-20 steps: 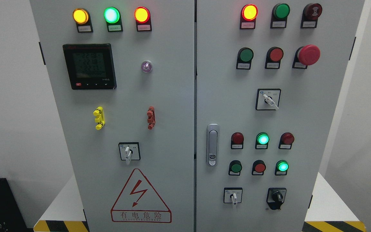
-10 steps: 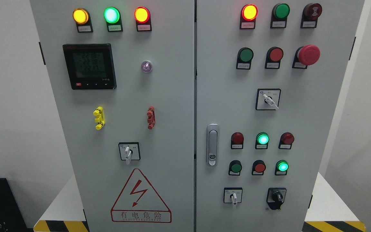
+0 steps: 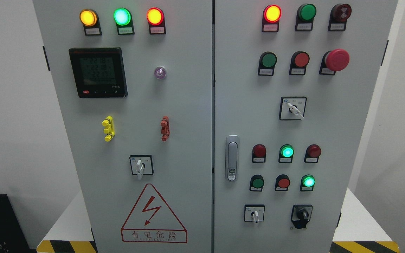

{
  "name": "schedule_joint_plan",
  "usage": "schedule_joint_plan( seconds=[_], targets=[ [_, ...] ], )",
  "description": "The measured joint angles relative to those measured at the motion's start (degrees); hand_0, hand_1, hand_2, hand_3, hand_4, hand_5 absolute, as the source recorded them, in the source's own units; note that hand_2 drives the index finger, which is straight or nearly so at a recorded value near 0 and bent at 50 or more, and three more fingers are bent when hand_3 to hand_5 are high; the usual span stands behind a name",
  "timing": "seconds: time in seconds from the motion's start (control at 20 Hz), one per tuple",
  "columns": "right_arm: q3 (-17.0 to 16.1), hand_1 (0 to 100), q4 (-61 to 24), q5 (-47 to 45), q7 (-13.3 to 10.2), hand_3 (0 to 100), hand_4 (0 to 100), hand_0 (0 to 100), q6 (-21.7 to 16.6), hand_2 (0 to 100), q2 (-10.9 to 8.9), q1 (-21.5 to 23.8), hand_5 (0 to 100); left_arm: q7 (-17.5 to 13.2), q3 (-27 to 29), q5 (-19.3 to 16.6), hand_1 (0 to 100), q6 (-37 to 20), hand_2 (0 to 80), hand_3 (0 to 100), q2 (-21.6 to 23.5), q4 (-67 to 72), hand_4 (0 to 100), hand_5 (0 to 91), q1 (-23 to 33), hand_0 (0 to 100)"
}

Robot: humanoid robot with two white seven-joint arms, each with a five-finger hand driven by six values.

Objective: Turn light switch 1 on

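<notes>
A grey electrical cabinet with two doors fills the head view. The left door [image 3: 174,105] carries a white-handled rotary switch [image 3: 140,168] pointing down. On the right door [image 3: 329,140] are three more selectors: a white-handled one [image 3: 294,109] turned to the lower right, a small white one [image 3: 255,214] pointing down, and a black knob [image 3: 301,214]. I cannot read which label marks light switch 1. Neither of my hands nor arms shows anywhere.
Lit yellow [image 3: 88,17], green [image 3: 122,16] and red [image 3: 155,16] lamps top the left door, above a digital meter [image 3: 98,72]. The right door has a red mushroom button [image 3: 336,59], a door handle [image 3: 232,157] and rows of push buttons, two of them lit green [image 3: 287,151].
</notes>
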Motion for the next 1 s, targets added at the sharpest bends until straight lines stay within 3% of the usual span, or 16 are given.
schedule_joint_plan(
  seconds=[0.4,1.0],
  targets=[
    [0.0,0,0.0,0.0,0.0,0,0,31,0.0,0,0.0,0.0,0,-2.87,1.35,-4.95,10,-0.39,0.0,0,0.99,-20.02,0,0.0,8.57,33],
    [0.0,0,0.0,0.0,0.0,0,0,31,0.0,0,0.0,0.0,0,-4.43,4.45,-8.53,14,-1.62,0.0,0,1.61,-45.55,0,0.0,12.29,37]
  ],
)
